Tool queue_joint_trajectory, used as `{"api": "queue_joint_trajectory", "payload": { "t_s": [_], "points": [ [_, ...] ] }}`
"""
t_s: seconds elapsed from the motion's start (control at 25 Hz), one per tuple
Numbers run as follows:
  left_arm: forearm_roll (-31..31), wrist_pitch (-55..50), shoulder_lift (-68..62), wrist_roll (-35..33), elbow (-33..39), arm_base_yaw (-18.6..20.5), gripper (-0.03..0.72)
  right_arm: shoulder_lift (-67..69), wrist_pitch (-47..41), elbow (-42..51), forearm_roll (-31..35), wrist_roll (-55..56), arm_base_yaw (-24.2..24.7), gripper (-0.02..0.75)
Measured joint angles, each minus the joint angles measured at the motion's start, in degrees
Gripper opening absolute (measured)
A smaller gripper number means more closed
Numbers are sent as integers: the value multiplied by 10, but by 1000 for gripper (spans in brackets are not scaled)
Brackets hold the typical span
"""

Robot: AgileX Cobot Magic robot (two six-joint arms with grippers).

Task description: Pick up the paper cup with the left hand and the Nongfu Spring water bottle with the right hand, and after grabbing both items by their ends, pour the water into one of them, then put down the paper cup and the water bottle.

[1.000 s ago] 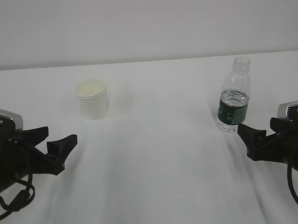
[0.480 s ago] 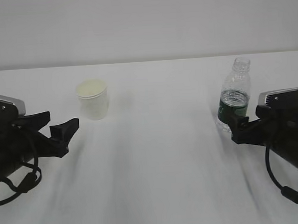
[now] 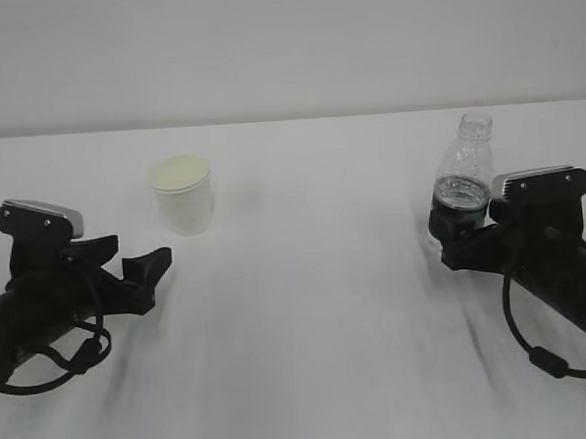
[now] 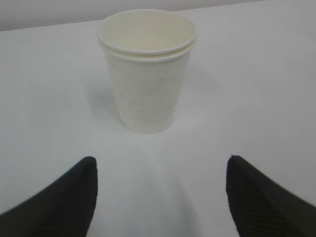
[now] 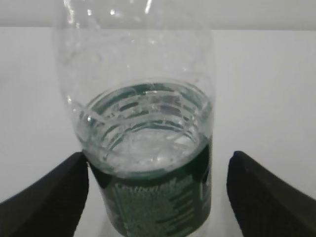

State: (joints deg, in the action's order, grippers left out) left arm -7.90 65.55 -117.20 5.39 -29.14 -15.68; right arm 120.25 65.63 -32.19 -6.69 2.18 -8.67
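Water (image 5: 148,143) level clear from wrist.

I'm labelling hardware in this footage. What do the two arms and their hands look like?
Both arms are black. Each carries a silver-grey block on its wrist and a looping black cable below. The left hand ends in two blunt, wedge-shaped black fingers; the right hand looks the same. In the right wrist view the finger pads show a fine ribbed texture. No lettering is readable.

A white cloth-covered surface (image 3: 308,317) with faint soft creases fills the lower part of the exterior view; behind it stands a plain pale wall (image 3: 284,43).
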Motion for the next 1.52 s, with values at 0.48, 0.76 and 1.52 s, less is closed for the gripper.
{"api": "queue_joint_trajectory", "payload": {
  "t_s": [0.48,0.76,1.52],
  "points": [
    [1,0,-15,0,-17,0,589,37,0,-44,0,0,0,662],
    [1,0,-15,0,-17,0,589,49,0,-63,0,5,0,659],
    [1,0,-15,0,-17,0,587,63,0,-84,-3,15,0,628]
  ]
}}
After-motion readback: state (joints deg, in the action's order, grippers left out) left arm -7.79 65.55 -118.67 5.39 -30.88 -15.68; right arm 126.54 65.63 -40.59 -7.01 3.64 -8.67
